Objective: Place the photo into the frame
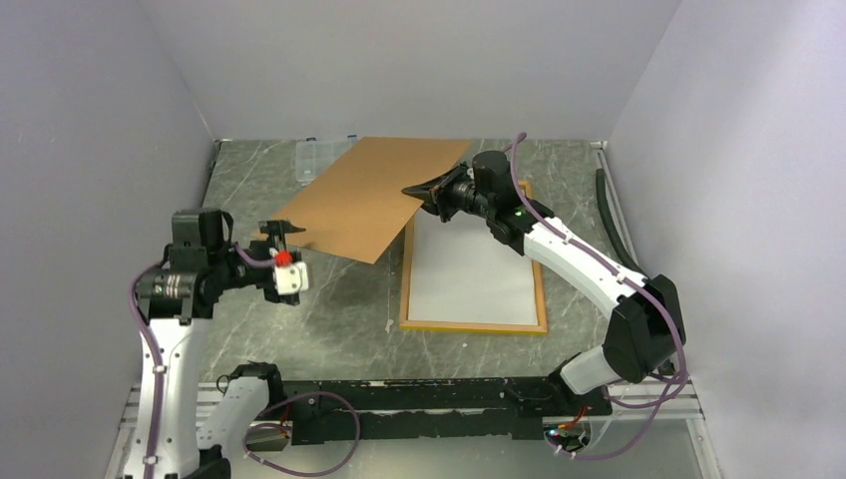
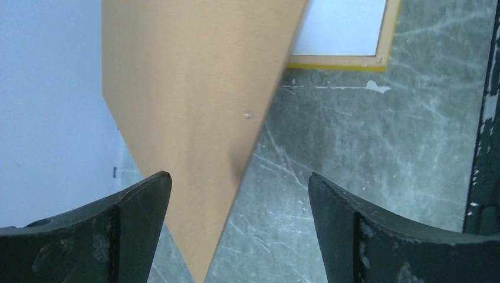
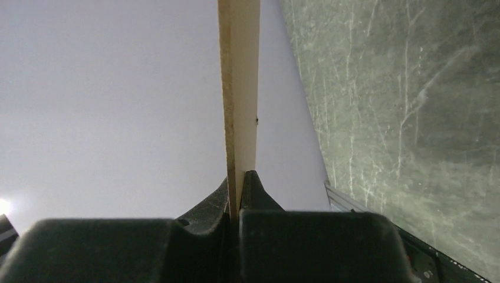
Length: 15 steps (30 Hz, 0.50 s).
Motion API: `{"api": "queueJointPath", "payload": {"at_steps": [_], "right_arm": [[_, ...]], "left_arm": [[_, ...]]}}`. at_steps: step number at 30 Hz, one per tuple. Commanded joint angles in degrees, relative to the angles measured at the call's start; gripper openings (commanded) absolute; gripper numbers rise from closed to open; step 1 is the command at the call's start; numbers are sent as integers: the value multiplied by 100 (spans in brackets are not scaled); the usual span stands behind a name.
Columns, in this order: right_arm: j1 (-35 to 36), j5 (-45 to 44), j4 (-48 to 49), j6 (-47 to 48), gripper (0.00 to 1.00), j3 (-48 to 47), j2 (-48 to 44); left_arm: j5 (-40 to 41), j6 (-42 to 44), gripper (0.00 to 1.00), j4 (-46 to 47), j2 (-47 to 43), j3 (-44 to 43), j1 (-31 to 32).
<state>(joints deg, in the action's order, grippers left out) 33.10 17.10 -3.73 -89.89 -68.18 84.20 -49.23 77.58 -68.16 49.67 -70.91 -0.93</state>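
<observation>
Top external view: my right claw [image 1: 417, 191] clamps the plain brown backing board [image 1: 367, 196] above the yellow-bordered rectangular frame [image 1: 474, 325]; my left claw [image 2: 237, 177] stands apart.

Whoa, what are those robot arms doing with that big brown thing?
The right arm's fingers are pinching one edge of a thin brown board and holding it tilted up above the table. The left arm's fingers are open next to the board's low corner, not gripping it. The yellow frame lies flat on the table with a white sheet inside it. I cannot tell if that sheet is the photo.
</observation>
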Motion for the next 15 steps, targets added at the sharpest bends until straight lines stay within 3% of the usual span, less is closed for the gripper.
{"api": "queueJointPath", "payload": {"at_steps": [1, 4, 11, 15], "right_arm": [[63, 207, 955, -538, 0, -259, -171], [97, 211, 993, -562, 0, -214, -237], [209, 172, 869, -522, 0, 14, -496], [276, 174, 941, -583, 0, 103, -563]], "left_arm": [[-108, 1433, 88, 1364, -605, 1004, 20], [67, 1663, 80, 2141, -653, 1416, 31], [241, 1025, 53, 3491, -356, 1476, 48], [229, 1127, 47, 3544, -450, 1664, 52]]}}
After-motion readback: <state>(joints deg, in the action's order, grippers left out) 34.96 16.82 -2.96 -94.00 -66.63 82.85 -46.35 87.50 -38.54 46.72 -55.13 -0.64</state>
